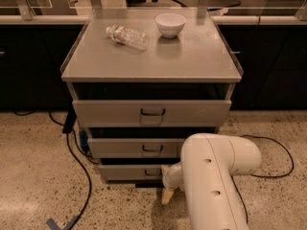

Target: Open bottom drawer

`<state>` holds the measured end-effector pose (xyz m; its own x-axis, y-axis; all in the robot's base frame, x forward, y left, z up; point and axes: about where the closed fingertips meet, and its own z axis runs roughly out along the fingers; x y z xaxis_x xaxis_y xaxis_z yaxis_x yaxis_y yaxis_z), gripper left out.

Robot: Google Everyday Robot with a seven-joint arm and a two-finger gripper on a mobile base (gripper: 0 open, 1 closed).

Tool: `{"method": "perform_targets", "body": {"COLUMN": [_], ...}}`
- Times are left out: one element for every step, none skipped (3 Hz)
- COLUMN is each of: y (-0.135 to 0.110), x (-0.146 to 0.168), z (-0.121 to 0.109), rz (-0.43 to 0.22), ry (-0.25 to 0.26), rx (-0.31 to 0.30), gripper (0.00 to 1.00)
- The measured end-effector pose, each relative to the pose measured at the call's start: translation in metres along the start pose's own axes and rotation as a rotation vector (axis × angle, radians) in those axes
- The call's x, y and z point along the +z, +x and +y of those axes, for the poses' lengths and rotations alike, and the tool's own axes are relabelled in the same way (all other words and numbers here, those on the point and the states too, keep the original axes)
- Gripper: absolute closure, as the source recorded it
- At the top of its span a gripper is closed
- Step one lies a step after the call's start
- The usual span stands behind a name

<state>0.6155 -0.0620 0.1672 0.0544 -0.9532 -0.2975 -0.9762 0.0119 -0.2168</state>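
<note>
The claw (pixel 167 194) of a mobile robot hangs low in front of a grey metal drawer unit, close to the speckled floor (pixel 33 176), at the end of a bulky white arm (pixel 216 186) that fills the lower right foreground. Whether the claw is open or closed cannot be told, and nothing can be seen in its hold. The bottom drawer (pixel 127 172) lies just above and to the left of the claw, and its small dark handle (pixel 152 172) sits close above the claw's tip; whether the two touch cannot be told. A dark gap shows along the top of that drawer's front. Higher above the claw come the middle drawer (pixel 136 147) and then the wide top drawer (pixel 151 112), each with a dark pull handle and a shadowed gap over it. Well above the claw, the unit's flat table (pixel 192 56) carries two containers. One is a clear plastic bottle (pixel 127 36) lying on its side up and to the left, its label too small to read and its contents unclear. The other is a white bowl (pixel 170 24) standing upright almost straight above, its inside showing only white. Far left of the claw, a black cable (pixel 86 176) trails down across the floor toward a scrap of blue tape (pixel 60 223). Another cable (pixel 283 152) loops on the floor to the right.
</note>
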Motion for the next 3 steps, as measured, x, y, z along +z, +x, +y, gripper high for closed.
{"method": "perform_targets", "body": {"y": [-0.002, -0.014, -0.029], "x": [0.0, 0.008, 0.017], "z": [-0.015, -0.037, -0.05], "rz": [0.024, 0.084, 0.105], "ry": [0.057, 0.121, 0.157], "rx": [-0.047, -0.122, -0.148], "gripper": [0.0, 0.0, 0.0]}}
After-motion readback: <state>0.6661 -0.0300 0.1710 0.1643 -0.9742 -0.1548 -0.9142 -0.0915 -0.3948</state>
